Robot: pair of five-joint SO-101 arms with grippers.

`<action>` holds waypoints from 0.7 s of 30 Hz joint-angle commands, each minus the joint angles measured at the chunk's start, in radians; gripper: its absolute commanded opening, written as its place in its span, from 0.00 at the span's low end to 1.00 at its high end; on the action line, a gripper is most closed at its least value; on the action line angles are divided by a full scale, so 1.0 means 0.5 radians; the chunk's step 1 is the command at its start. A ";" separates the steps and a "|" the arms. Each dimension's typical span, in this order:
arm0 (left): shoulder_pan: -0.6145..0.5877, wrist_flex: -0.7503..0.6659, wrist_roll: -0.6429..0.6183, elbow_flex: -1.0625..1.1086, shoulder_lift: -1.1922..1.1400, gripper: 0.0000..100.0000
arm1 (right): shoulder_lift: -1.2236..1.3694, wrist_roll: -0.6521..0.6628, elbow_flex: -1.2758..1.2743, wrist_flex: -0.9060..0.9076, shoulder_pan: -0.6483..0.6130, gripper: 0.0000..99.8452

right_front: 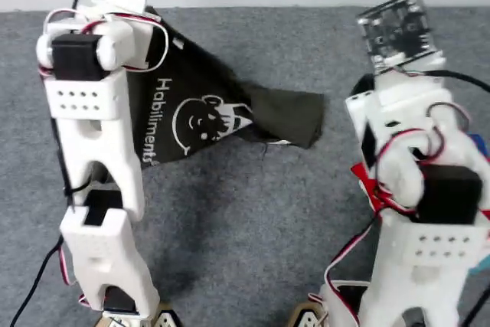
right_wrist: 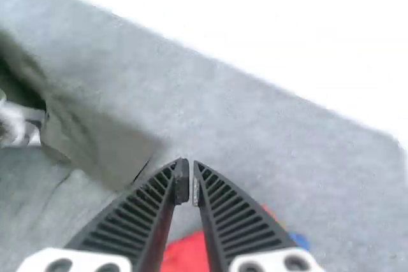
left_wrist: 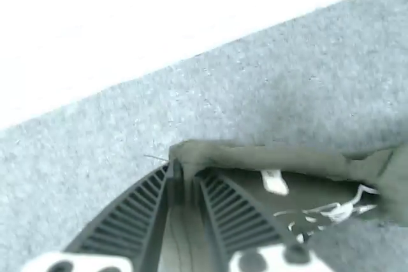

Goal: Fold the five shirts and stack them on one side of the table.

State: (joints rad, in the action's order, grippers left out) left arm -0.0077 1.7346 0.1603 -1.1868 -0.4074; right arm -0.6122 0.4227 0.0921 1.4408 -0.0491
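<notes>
One dark shirt (right_front: pixel 200 116), edge clamped in left gripper (left_wrist: pixel 183 175), right gripper (right_wrist: pixel 187 181) closed nearby

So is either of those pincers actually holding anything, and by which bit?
Yes: the left pincer is shut on the dark shirt, pinching a bunched bit of its edge. The right pincer holds nothing.

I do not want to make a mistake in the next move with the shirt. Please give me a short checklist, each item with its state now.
1. Left gripper clamps the dark shirt at its edge: ok.
2. Shirt spread flat on the grey table: not ok, it is bunched.
3. Right gripper free of cloth: ok, shut on nothing.
4. Right gripper apart from the dark shirt: ok.
5. All five shirts located: cannot tell; some red cloth lies under the right arm.
</notes>
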 commanded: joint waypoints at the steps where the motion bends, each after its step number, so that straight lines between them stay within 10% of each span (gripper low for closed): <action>1: 0.080 0.043 -0.009 0.253 0.135 0.01 | 0.097 -0.025 -0.313 -0.011 -0.213 0.02; 10: 0.212 -0.058 0.080 0.996 0.132 0.01 | 0.971 -0.147 -0.939 -0.980 -0.345 0.17; 21: 0.203 -0.181 0.110 1.238 0.132 0.01 | 2.131 -0.150 -0.141 -1.014 -0.379 0.17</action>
State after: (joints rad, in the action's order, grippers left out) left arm 0.0844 1.6579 0.2064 -0.5700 -0.3874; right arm 0.3790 0.3567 -0.1013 0.9421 -0.2225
